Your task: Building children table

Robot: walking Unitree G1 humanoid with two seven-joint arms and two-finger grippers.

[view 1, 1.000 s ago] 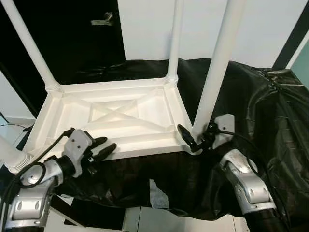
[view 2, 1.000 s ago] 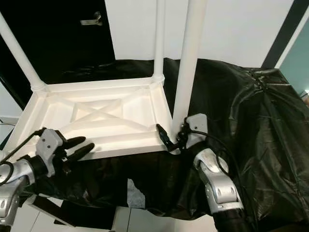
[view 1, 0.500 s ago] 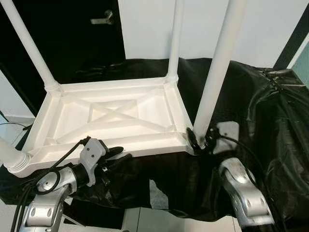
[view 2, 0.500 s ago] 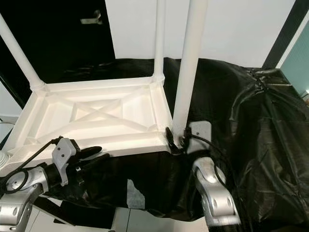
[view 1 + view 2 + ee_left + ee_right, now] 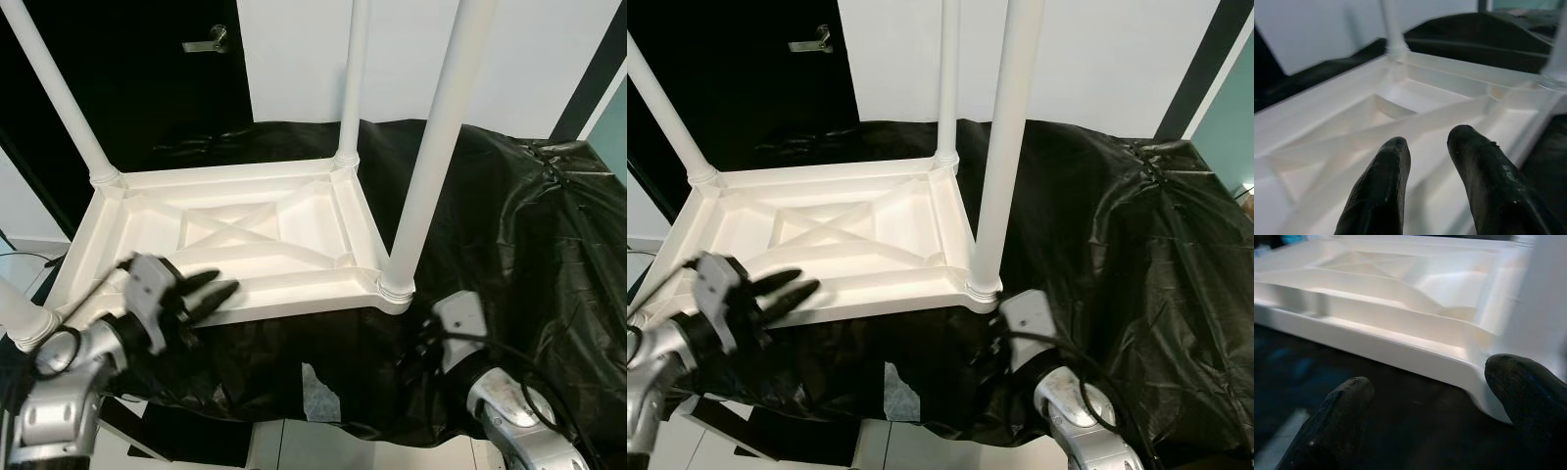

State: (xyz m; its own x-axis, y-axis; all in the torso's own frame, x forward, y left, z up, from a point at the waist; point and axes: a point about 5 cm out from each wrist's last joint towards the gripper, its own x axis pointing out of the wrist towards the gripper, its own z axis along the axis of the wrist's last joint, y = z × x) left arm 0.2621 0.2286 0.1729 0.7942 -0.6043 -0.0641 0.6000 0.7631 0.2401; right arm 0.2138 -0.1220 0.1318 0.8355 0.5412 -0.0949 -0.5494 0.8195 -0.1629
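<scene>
The white children's table lies upside down on a black sheet, its ribbed underside facing up. Legs stand at its corners: the near right leg, far right leg, far left leg and near left leg. My left gripper hovers open over the table's near rim with nothing between its fingers. My right gripper is open and held low in front of the near right corner, a little back from the leg's base, with its wrist over the sheet.
The black plastic sheet covers the surface and hangs crumpled on the right. A pale torn patch shows in its front drape. A dark door with a lever handle stands behind on the left. Pale floor lies below.
My right gripper has come off the base of the near right leg and drawn back and down towards me. My left gripper dipped below the rim, then rose over it again.
</scene>
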